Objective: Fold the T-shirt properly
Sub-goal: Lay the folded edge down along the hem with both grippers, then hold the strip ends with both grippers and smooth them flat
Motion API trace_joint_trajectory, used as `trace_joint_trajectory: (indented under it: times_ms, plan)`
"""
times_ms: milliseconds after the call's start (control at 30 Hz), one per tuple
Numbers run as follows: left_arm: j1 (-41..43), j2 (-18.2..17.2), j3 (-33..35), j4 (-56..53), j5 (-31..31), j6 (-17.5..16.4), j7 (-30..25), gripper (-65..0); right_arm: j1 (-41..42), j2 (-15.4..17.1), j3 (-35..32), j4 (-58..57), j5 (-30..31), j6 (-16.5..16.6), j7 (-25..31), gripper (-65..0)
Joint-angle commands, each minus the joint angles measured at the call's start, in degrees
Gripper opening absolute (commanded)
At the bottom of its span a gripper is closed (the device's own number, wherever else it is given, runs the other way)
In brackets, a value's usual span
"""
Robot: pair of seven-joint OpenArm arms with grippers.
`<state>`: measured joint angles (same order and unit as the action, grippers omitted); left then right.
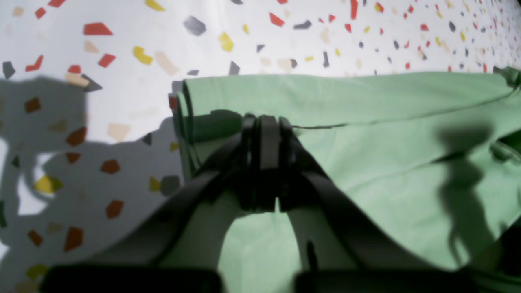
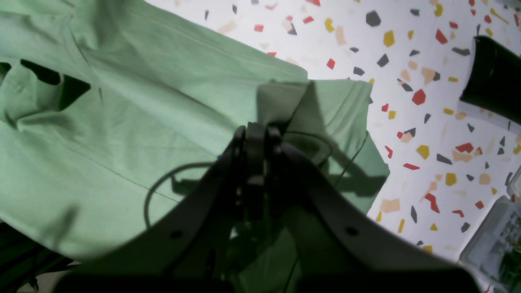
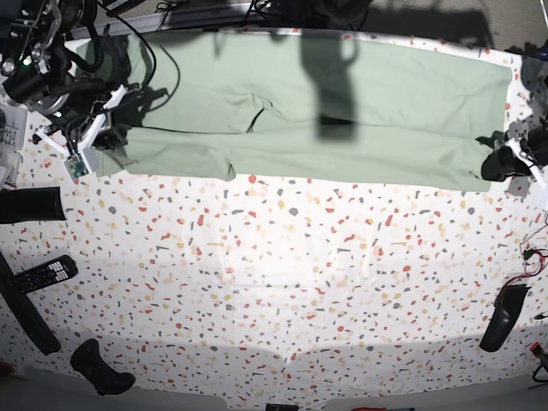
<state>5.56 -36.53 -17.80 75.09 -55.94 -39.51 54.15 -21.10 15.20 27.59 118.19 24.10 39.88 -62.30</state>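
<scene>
Large pale mint-green cloth T-shirt [image 3: 342, 103] spread lengthwise along the far edge of the white speckled terrazzo-pattern tabletop [image 3: 282, 282], folded into a long band; near long edge runs roughly straight across the base view.

Left gripper [image 1: 264, 130], black, at the shirt's end on the base view's right [image 3: 501, 163]. Jaws together, pinched on the doubled edge of the shirt close to its corner; fabric layers visible stacked at that corner in the left wrist view. Fingertips blurred, exact bite on cloth hard to make out.

Right gripper [image 2: 256, 136], black, at the opposite end of the shirt [image 3: 107, 128]. Jaws together, clamped on a small raised peak of fabric, likely sleeve or corner; cannot tell which part. Lower half of the right wrist view blocked by the gripper body.

Bunched fold seen with dark gaps under it at upper left of the right wrist view [image 2: 44, 75]; buttons and logo not discernible.

Dark shadows of arm and cabling across the shirt in all views. Far edge of shirt partly lost under cables and hardware at top of base view.

Black remote control [image 3: 44, 272] near the table's left edge, well apart from the shirt. Other dark objects at table edges cut off, not identifiable.
</scene>
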Motion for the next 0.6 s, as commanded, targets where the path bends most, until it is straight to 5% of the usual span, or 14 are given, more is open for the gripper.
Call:
trace_joint_trajectory:
  times_ms: [0, 233, 400, 567]
  plan:
    - [-0.63, -1.55, -0.66, 1.68, -1.18, -0.49, 0.50, -65.0, 0.24, 0.66, 0.42, 1.22, 0.63, 0.12, 0.04, -65.0]
    - [-0.63, -1.64, -0.66, 5.33, -1.18, -0.49, 9.62, -65.0, -0.76, 0.66, 0.42, 1.22, 6.36, 0.12, -1.88, -63.5]
    - [-0.63, -1.60, -0.66, 5.57, -1.18, -0.49, 15.21, -65.0, -1.99, 0.66, 0.42, 1.22, 6.56, 0.12, -1.86, -36.5]
    - [-0.63, -1.60, -0.66, 5.57, -1.18, -0.49, 17.05, -65.0, -1.60, 0.70, 0.42, 1.22, 6.47, 0.12, 0.83, -31.0]
